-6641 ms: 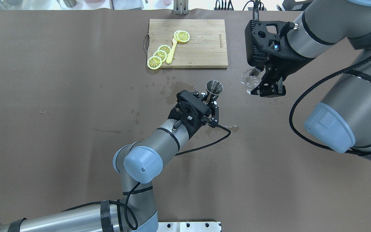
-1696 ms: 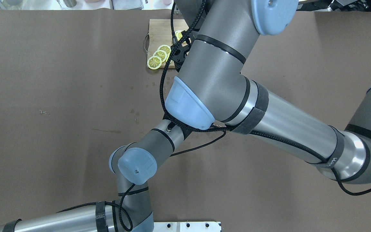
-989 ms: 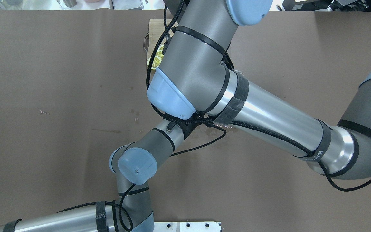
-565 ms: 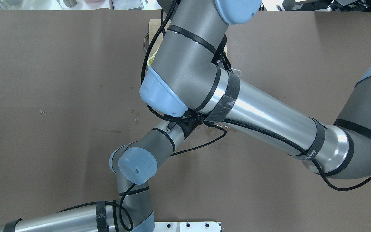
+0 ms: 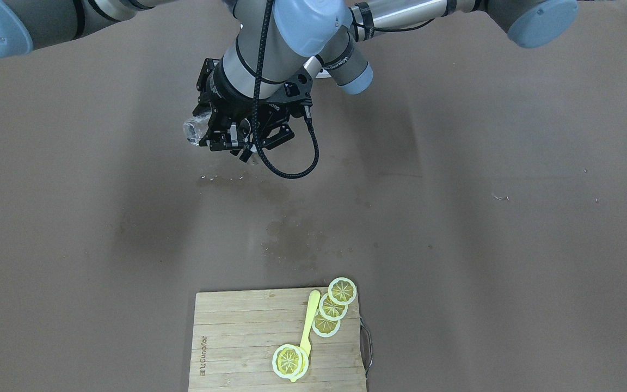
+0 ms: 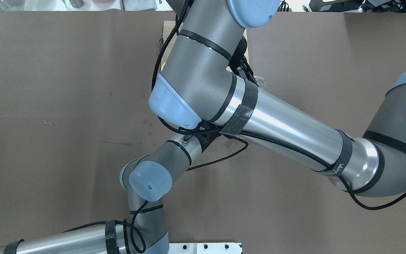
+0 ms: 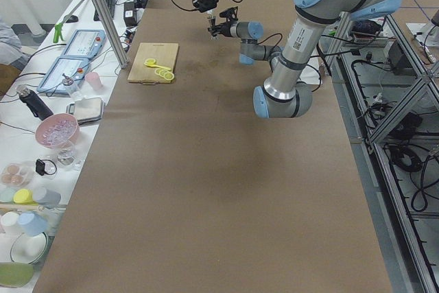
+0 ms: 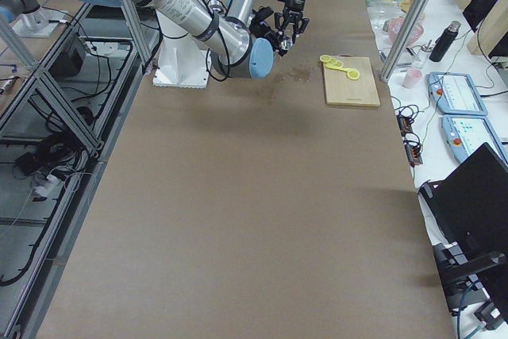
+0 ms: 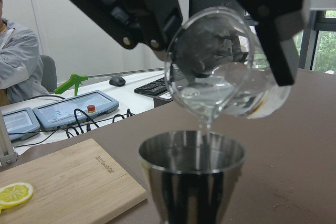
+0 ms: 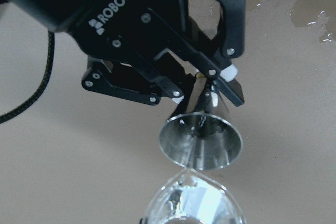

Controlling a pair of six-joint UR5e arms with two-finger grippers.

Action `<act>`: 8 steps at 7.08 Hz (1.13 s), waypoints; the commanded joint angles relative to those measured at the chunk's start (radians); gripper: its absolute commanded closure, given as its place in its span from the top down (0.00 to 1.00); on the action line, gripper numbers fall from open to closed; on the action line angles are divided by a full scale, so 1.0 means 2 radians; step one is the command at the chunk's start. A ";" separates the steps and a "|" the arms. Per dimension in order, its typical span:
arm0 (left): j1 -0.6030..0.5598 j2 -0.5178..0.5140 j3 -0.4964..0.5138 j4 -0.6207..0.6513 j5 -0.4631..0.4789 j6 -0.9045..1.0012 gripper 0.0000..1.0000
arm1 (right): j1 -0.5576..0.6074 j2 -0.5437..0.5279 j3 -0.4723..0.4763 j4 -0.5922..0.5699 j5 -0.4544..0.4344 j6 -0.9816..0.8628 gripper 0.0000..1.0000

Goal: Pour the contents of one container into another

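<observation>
A steel jigger point(image 9: 191, 182) stands upright in my left gripper point(image 10: 209, 92), whose fingers are shut on its narrow waist. Directly above it a clear glass beaker point(image 9: 220, 66) lies tilted, spout down, with my right gripper point(image 9: 210, 24) shut on it. A thin stream of water point(image 9: 205, 127) runs from the beaker's lip into the jigger's bowl point(image 10: 201, 140). The front-facing view shows the beaker point(image 5: 192, 130) sticking out of the right gripper point(image 5: 213, 133), above the table. In the overhead view the right arm point(image 6: 203, 70) hides the jigger and most of both grippers, but the beaker's end peeks out.
A wooden cutting board point(image 5: 248, 337) with lemon slices point(image 5: 332, 307) and a yellow spoon point(image 5: 307, 326) lies on the table's far side from the robot. Wet patches point(image 5: 292, 239) and droplets mark the brown cover between board and grippers.
The right arm carried the beaker from the right over to the jigger, and over the last second it has crept a little further left. The left arm has stayed still.
</observation>
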 commanded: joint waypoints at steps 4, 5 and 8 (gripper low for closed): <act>0.001 0.002 -0.001 0.000 0.000 0.000 0.00 | 0.031 -0.049 0.102 0.031 0.049 -0.007 0.00; 0.001 0.002 0.000 0.001 0.000 0.000 0.00 | 0.063 -0.065 0.127 0.031 0.074 -0.008 0.00; 0.000 0.002 -0.001 0.000 0.000 0.000 0.00 | 0.124 -0.153 0.225 0.075 0.136 -0.006 0.00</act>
